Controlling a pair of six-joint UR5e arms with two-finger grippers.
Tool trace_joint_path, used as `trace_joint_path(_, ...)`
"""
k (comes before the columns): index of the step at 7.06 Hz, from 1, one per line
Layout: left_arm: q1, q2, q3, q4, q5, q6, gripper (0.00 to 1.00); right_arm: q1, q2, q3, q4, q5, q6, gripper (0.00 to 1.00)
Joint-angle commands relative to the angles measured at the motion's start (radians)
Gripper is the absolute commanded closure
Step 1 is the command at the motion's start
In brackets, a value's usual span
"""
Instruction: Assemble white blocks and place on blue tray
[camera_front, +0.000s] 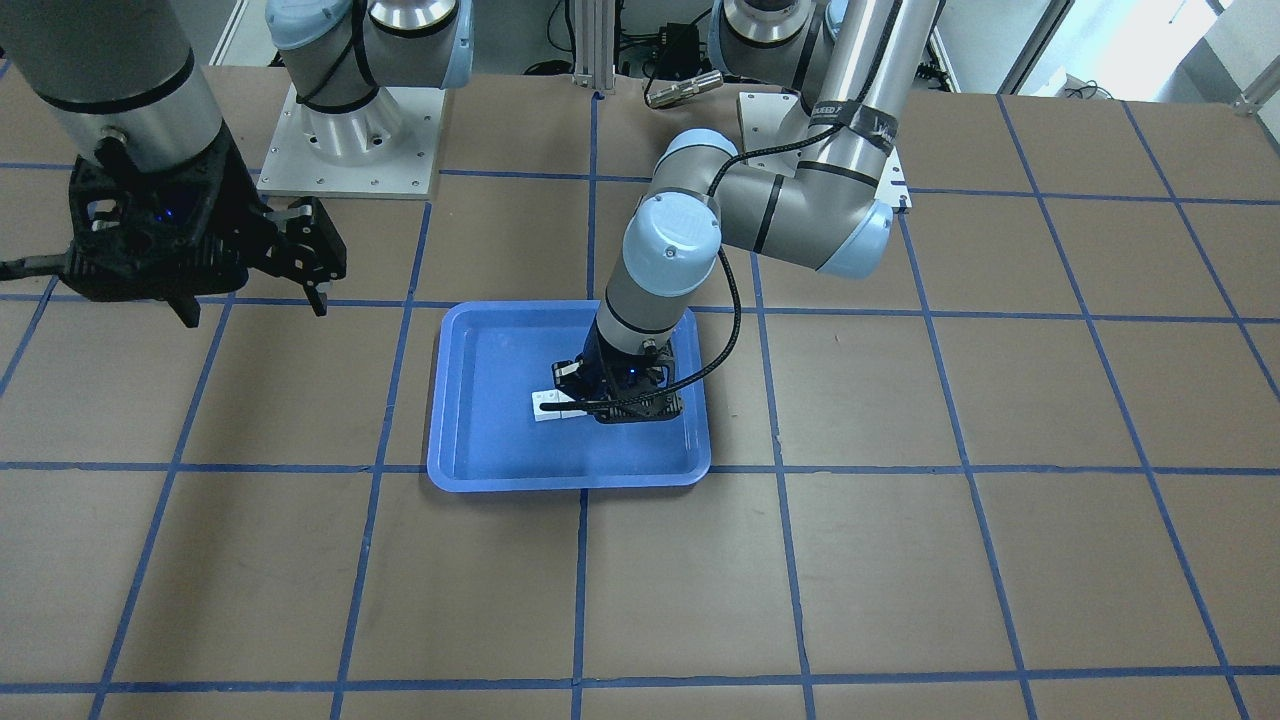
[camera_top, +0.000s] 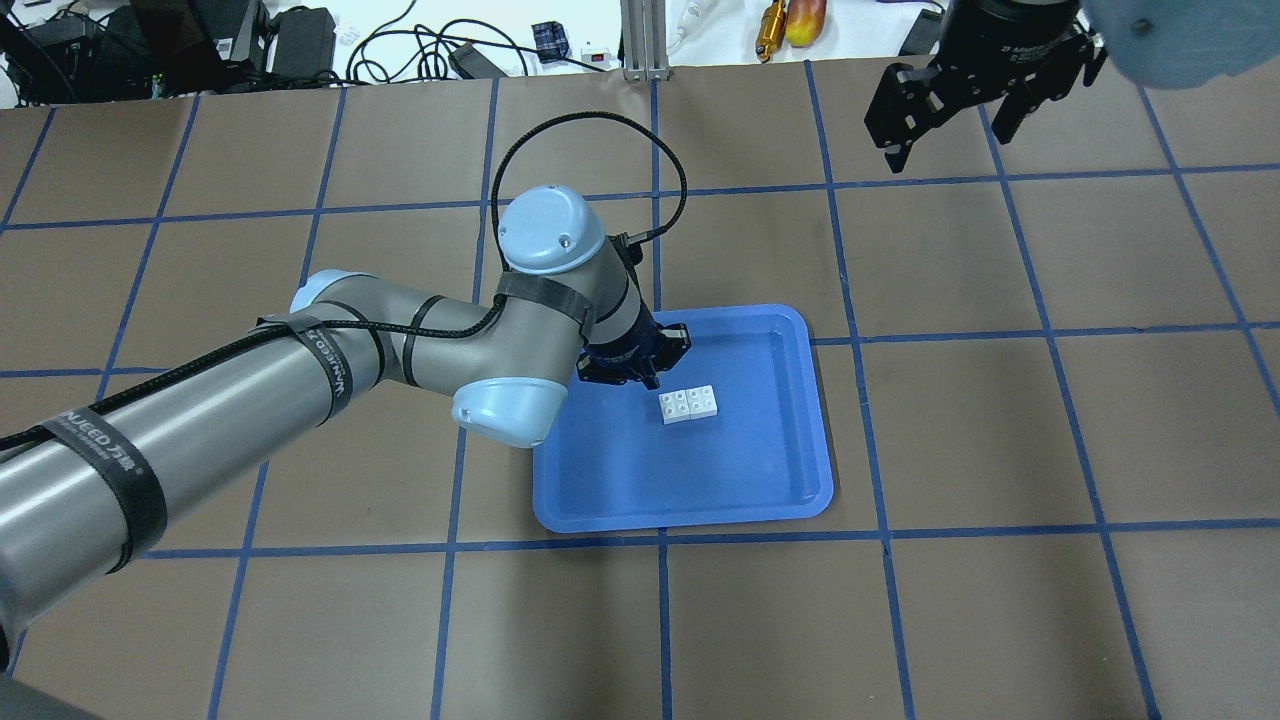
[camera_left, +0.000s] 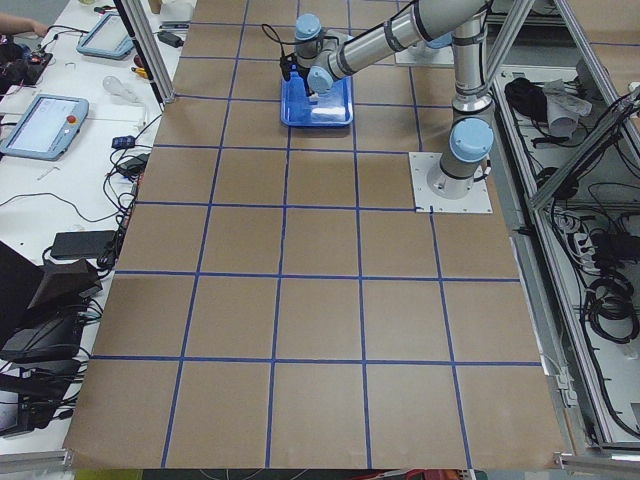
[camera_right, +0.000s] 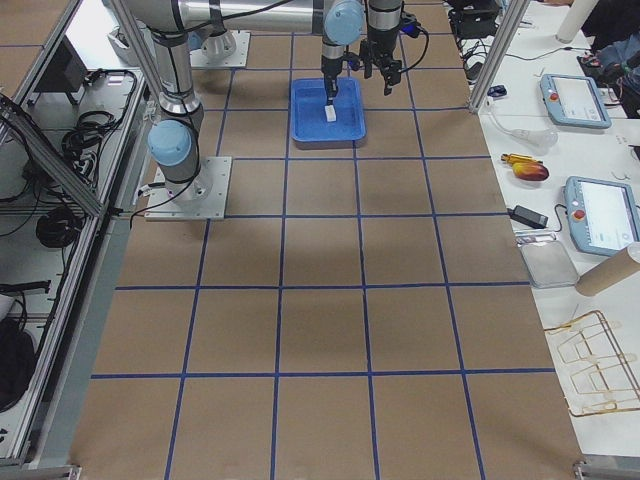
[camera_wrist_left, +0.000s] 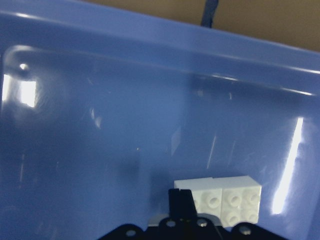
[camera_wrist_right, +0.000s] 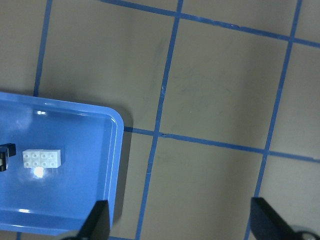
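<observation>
Two white blocks (camera_top: 688, 404) in blue tray (camera_top: 780, 470); right pincer (camera_top: 945, 140) spread, empty; left pincer (camera_top: 640, 372) shut.

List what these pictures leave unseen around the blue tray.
- Left tool: its wrist hides the jaws overhead; the left wrist view's bottom edge shows both fingertips together. Open or shut: shut.
- Small white studded plastic bricks: partly covered by that tool in the front-facing view; joined or merely touching, too small to tell.
- Shallow blue plastic tray: too small for detail in both side views.
</observation>
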Motion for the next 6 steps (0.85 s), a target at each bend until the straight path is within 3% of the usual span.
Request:
trace_joint_path(1, 0.048, 0.031, 0.008, -0.012, 0.0, 0.02, 0.98, 0.008, -0.102, 0.084, 0.015, 0.006, 0.138, 0.0)
trace_joint_path(2, 0.059, 0.06, 0.016, -0.044, 0.003, 0.046, 0.94, 0.009, -0.172, 0.158, -0.005, 0.006, 0.135, 0.0)
trace_joint_path(3, 0.092, 0.09, 0.019, -0.101, 0.071, 0.172, 0.94, 0.009, -0.219, 0.221, -0.098, 0.007, 0.136, 0.0)
trace_joint_path(4, 0.152, 0.133, 0.057, -0.185, 0.082, 0.219, 0.81, 0.009, -0.209, 0.222, -0.16, 0.01, 0.133, 0.0)
trace_joint_path(6, 0.276, 0.202, 0.246, -0.528, 0.118, 0.469, 0.57, 0.011, -0.131, 0.117, -0.145, 0.077, 0.139, 0.0)
